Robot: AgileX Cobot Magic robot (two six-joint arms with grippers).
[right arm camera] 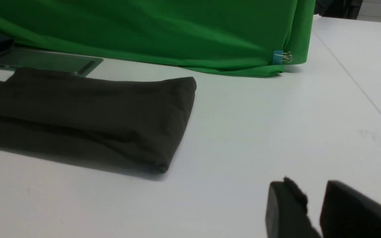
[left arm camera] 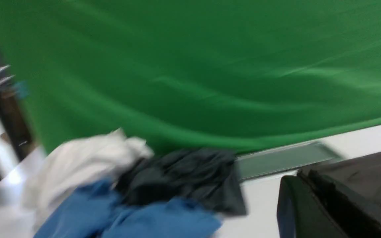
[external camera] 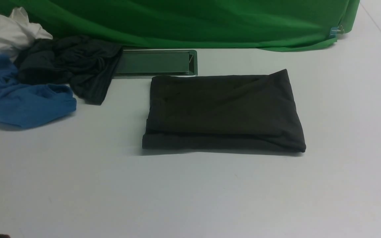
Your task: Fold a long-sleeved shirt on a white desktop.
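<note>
- Large dark brownish-grey knit long-sleeved shirt (external camera: 223,110) folded into a thick rectangular stack, flat on the broad smooth white table (external camera: 190,195), about mid-table, well in front of the draped green cloth backdrop (external camera: 184,19).
- Far edge of stack just in front of a shallow green-tinted metal tray (external camera: 154,62) lying at the backdrop's foot.
- Off to the left, well apart from the stack: crumpled charcoal-black ribbed garment (external camera: 74,66), blue garment (external camera: 21,99), white cloth (external camera: 5,31).
- Handling, as judged: soft, limp, light; layers likely to slide on one another and on the smooth table. Best hold at a doubled folded edge or a near corner, pinching all layers together; single top layer would peel off and undo the fold.
- Right gripper (right arm camera: 313,205): well above bare table, near side and to the right of the stack, apart from it; jaws narrowly parted, nothing between them.
- Left gripper (left arm camera: 309,205): only a dark finger showing in the blurred left wrist view; probably shut and empty; shirt cloth well beyond it, no contact.
- Only dark bits of the left gripper visible in the front view, at the lower left edge; stack untouched there.
- Fold looks complete or nearly so.
</note>
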